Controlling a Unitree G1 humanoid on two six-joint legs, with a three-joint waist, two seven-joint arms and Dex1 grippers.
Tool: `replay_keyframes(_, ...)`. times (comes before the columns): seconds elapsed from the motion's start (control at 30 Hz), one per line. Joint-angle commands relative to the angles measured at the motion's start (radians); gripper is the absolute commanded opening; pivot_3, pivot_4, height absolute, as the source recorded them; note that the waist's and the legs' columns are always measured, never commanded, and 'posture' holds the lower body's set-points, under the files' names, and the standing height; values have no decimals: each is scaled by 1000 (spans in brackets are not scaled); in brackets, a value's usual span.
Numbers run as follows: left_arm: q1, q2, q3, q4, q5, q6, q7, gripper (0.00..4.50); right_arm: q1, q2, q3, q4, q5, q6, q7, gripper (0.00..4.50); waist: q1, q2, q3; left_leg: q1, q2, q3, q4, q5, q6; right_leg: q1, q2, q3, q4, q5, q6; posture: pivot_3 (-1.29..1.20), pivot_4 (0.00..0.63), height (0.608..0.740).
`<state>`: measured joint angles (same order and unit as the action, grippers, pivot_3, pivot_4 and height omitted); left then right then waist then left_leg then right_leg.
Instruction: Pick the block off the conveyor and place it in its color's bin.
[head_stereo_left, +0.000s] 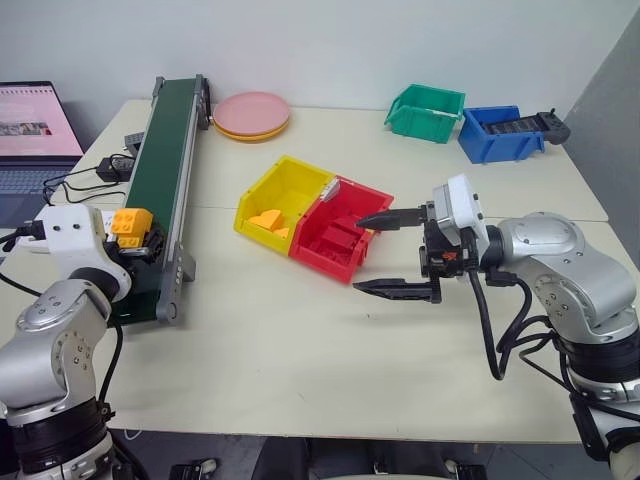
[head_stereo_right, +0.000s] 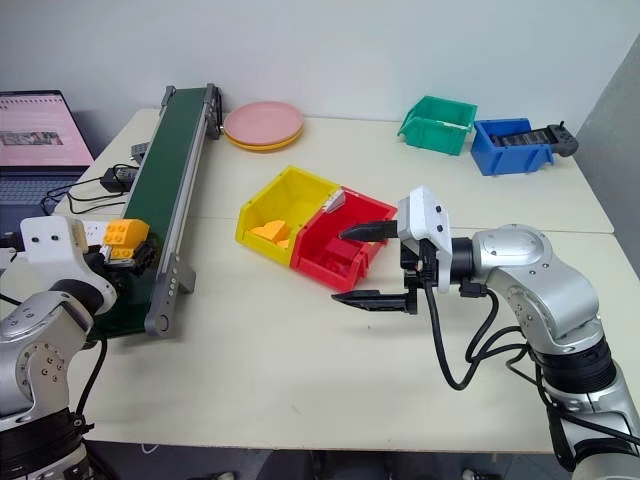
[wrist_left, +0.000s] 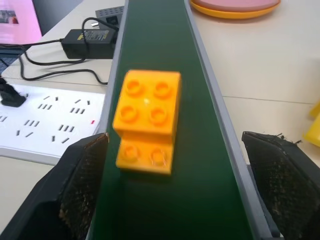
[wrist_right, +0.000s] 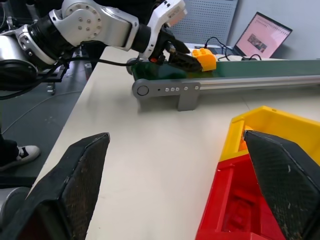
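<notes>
The orange-yellow studded block (wrist_left: 147, 120) sits on the dark green conveyor (head_stereo_left: 170, 130) near its near end. My left gripper (wrist_left: 180, 200) is open and level with the belt. Its fingers (wrist_left: 77, 187) straddle the belt just short of the block without touching it. The same block (head_stereo_left: 130, 222) shows by my left wrist in the head view. The yellow bin (head_stereo_left: 290, 188) stands mid-table and holds a flat orange-yellow wedge (head_stereo_left: 268, 218). My right gripper (head_stereo_left: 360, 255) hangs open and empty above the table, just right of the red bin (head_stereo_left: 350, 205), pointing left.
The red bin touches the yellow bin's right side. A green bin (head_stereo_left: 427, 110) and a blue bin (head_stereo_left: 500, 132) stand at the back right. Pink and yellow plates (head_stereo_left: 252, 113) lie beside the conveyor's far end. A laptop (head_stereo_left: 35, 130), power strip (wrist_left: 45, 125) and cables lie to the conveyor's left.
</notes>
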<state>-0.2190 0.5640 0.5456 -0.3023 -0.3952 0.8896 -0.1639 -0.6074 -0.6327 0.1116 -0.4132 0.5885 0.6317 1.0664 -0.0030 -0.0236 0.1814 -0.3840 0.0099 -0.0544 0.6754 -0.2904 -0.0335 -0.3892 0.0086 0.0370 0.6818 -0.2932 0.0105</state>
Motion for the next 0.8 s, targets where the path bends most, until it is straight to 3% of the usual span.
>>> replay_keyframes(0.03,8,6,19,-12,0,16,9,4103,-4,-12,-13,-41,21,-2,3,4500,0,0,0,0,0,0,0,0,0,0,0,0,0,0,0,0,150,740)
replay_keyframes(0.47,53,-22,-12,-175,3,46,40,1537,-31,-16,-15,-15,13,-20,13,4500,0,0,0,0,0,0,0,0,0,0,0,0,0,0,0,0,150,740)
replay_keyframes(0.73,8,24,-51,-219,-5,58,5,1538,-47,-20,-18,2,4,-34,19,4500,0,0,0,0,0,0,0,0,0,0,0,0,0,0,0,0,150,740)
replay_keyframes(0.8,-76,40,-133,-227,-50,64,-59,1538,-39,-41,-45,-3,-5,-35,3,4500,2,0,0,0,0,0,0,0,0,0,0,0,0,0,0,0,150,740)
